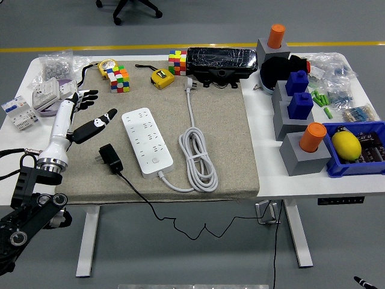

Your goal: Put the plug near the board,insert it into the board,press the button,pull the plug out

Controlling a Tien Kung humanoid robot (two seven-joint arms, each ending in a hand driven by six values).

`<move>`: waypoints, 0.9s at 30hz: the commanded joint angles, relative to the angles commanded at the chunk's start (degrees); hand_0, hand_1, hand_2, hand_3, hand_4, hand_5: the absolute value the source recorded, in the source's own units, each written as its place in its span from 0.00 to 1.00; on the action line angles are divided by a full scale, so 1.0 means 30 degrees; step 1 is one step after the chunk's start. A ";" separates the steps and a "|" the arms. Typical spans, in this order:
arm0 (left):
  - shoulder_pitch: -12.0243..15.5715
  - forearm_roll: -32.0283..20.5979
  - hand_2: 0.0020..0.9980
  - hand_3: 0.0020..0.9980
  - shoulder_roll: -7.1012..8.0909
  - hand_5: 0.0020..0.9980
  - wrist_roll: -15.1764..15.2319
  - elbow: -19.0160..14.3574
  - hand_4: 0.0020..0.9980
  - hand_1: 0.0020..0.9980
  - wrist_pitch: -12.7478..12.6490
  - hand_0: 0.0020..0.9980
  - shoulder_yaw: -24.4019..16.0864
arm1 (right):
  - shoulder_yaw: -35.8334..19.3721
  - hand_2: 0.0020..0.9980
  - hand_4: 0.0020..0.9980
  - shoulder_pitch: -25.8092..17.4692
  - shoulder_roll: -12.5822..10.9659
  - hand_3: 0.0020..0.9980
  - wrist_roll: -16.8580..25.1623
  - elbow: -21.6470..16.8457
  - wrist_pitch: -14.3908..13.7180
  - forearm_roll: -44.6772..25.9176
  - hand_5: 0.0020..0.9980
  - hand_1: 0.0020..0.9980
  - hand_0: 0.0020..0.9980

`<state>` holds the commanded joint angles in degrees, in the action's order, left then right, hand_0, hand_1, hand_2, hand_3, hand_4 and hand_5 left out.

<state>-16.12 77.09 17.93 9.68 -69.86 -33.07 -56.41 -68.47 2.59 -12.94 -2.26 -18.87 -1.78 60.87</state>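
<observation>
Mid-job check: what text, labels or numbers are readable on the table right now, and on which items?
None can be read.
Power strip: no legible marking; its button is unlabelled.
Black plug: any print too small.
Yellow tape measure: label blurred.
Switch boxes at the far left: print too small.
Bagged parts at the right: nothing legible.
Left hand is open beside the plug.

Lab: height-adjustable white table (274,183), grey floor, yellow floor line (78,48), parts bin (355,165).
</observation>
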 joint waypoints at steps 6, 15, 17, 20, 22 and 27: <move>0.0002 0.0015 0.76 0.76 0.0004 0.50 -0.0018 -0.0028 0.95 0.74 0.0010 0.72 0.0008 | -0.0040 0.62 0.98 -0.0035 0.0018 0.55 -0.0006 0.0003 0.0007 0.0010 0.55 0.65 0.65; 0.0077 0.0009 0.76 0.76 -0.0072 0.50 0.0007 -0.0051 0.96 0.74 -0.0020 0.72 -0.0120 | -0.0129 0.62 0.98 -0.0079 0.0070 0.55 -0.0008 -0.0014 0.0013 0.0052 0.55 0.64 0.65; 0.0083 0.0018 0.76 0.76 -0.0067 0.50 0.0002 -0.0064 0.95 0.74 -0.0021 0.72 -0.0147 | -0.0136 0.62 0.98 -0.0095 0.0088 0.55 -0.0011 0.0000 0.0015 0.0057 0.55 0.64 0.65; 0.0091 0.0031 0.76 0.76 -0.0056 0.50 -0.0002 -0.0089 0.95 0.74 -0.0022 0.72 -0.0175 | -0.0149 0.62 0.98 -0.0103 0.0100 0.55 -0.0018 -0.0005 0.0023 0.0060 0.55 0.64 0.65; 0.0092 0.0046 0.76 0.76 -0.0058 0.50 -0.0012 -0.0099 0.96 0.74 -0.0022 0.72 -0.0188 | -0.0153 0.62 0.98 -0.0100 0.0098 0.55 -0.0024 -0.0011 0.0030 0.0060 0.55 0.64 0.65; 0.0097 0.0074 0.76 0.76 -0.0081 0.50 -0.0034 -0.0107 0.96 0.74 -0.0016 0.72 -0.0201 | -0.0146 0.62 0.98 -0.0099 0.0103 0.55 -0.0052 -0.0010 0.0053 0.0058 0.55 0.64 0.65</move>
<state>-15.83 77.31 17.69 9.58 -70.19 -33.12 -57.02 -68.91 2.29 -12.63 -2.41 -18.90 -1.62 61.05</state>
